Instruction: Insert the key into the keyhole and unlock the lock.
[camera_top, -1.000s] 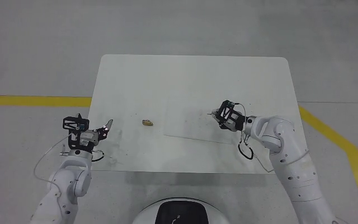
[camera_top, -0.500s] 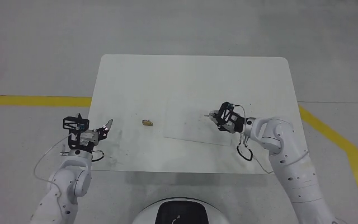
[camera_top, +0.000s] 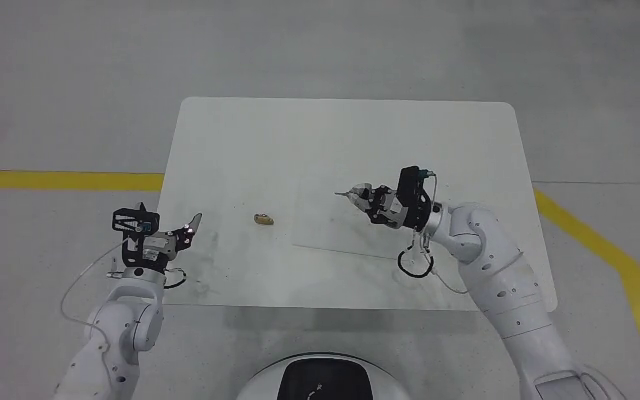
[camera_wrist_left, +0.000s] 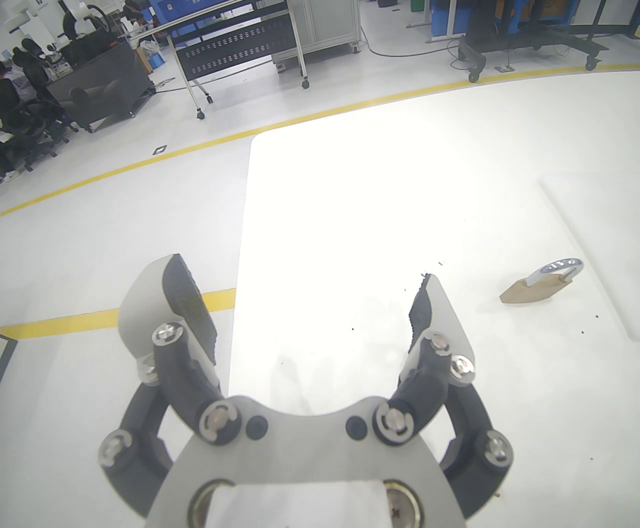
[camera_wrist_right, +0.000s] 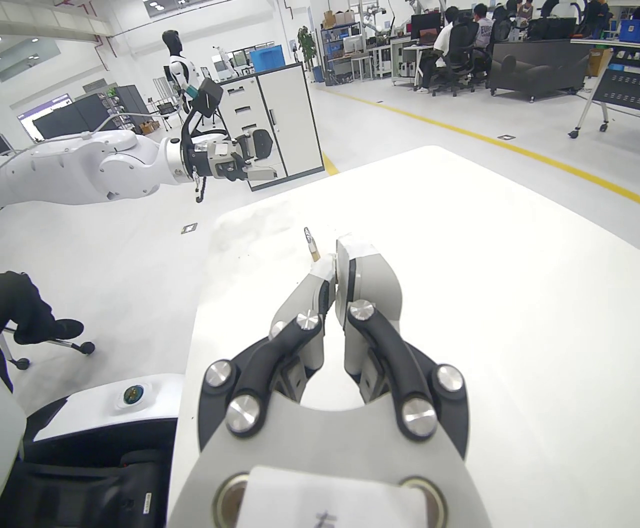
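pinching the key (camera_wrist_right: 312, 246), the right gripper (camera_wrist_right: 334, 266) aims its long axis toward the lock (camera_top: 263, 218); left gripper (camera_wrist_left: 302, 295) wide.

A lock (camera_top: 263, 218) lies on the desk (camera_top: 350, 130). Left of the lock, at the desk's edge, are the left fingers (camera_top: 193, 222), spread apart. Right of the lock lies a flat sheet (camera_top: 335, 228). Above the sheet, the right fingers (camera_top: 364, 192) pinch a key (camera_wrist_right: 311, 245), its tip towards the lock's side.

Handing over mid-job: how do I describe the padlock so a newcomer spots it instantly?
Look at the white table, on its half nearer the left gripper. The padlock lies flat just off the edge of the thin white sheet: small, brass-bodied, with a silver shackle.
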